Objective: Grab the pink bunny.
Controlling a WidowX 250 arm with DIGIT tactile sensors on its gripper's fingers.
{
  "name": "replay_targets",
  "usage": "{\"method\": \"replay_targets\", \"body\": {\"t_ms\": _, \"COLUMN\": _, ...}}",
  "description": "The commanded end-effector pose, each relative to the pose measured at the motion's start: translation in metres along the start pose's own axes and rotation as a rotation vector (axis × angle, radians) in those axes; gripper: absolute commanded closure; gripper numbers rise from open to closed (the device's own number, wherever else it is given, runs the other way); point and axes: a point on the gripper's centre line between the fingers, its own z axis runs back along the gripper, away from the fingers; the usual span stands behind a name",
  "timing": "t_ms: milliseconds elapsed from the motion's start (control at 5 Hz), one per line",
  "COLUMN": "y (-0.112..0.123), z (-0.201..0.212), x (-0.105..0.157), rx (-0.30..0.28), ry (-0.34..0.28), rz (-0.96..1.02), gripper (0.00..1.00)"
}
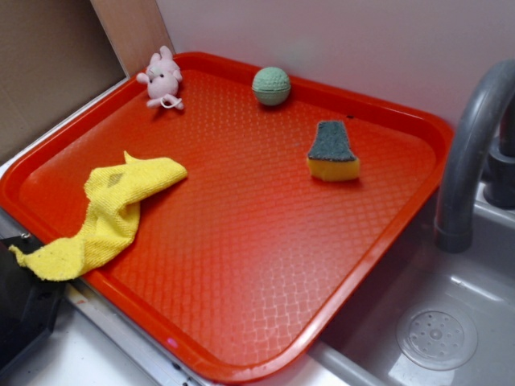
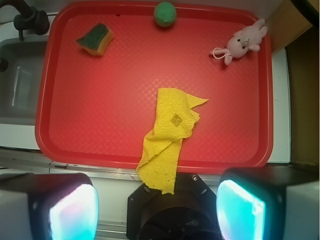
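Tray [image 2: 100,145]: red, textured, takes up most of the wrist view; a grey sink [image 1: 451,322] borders it.
Pink bunny [image 2: 243,41]: lies on its side in the tray's corner at about 1 o'clock in the wrist view, ears towards the rim, apart from everything else.
Green ball [image 2: 164,13]: at 12 o'clock by the far rim, well apart from the bunny.
Sponge [image 2: 94,39]: yellow with a green top, at 10 o'clock.
Yellow cloth [image 2: 167,137]: crumpled near the tray's middle, trailing to 6 o'clock over the near rim.
Gripper [image 2: 157,212]: jaws spread wide, its two fingers [image 2: 240,210] at 5 and 7 o'clock, nothing between them, off the tray at the near edge and far from the bunny.
Faucet [image 1: 471,153]: grey, curved, at 3 o'clock in the exterior view.
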Motion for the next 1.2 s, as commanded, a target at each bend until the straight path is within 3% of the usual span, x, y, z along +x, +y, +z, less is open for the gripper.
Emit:
{"method": "replay_targets", "body": {"t_ms": 0, "y": 0.000, "z": 0.000, "x": 0.000, "rx": 0.000, "ry": 0.000, "rz": 0.000, "gripper": 0.00}}
{"method": "replay_targets", "body": {"t_ms": 200, "y": 0.002, "z": -0.012, "x": 0.027, "rx": -0.021, "ry": -0.081, "rz": 0.249, "gripper": 0.00}}
{"method": "replay_targets", "body": {"t_ms": 400, "y": 0.017, "z": -0.039, "x": 0.060, "rx": -0.014, "ry": -0.216, "rz": 0.491, "gripper": 0.00}}
{"method": "replay_targets", "body": {"t_ms": 600, "y": 0.040, "z": -0.070, "x": 0.093, "rx": -0.008, "ry": -0.276, "rz": 0.594, "gripper": 0.00}}
{"method": "replay_targets", "body": {"t_ms": 1000, "y": 0.096, "z": -0.117, "x": 0.165, "rx": 0.117, "ry": -0.432, "rz": 0.687, "gripper": 0.00}}
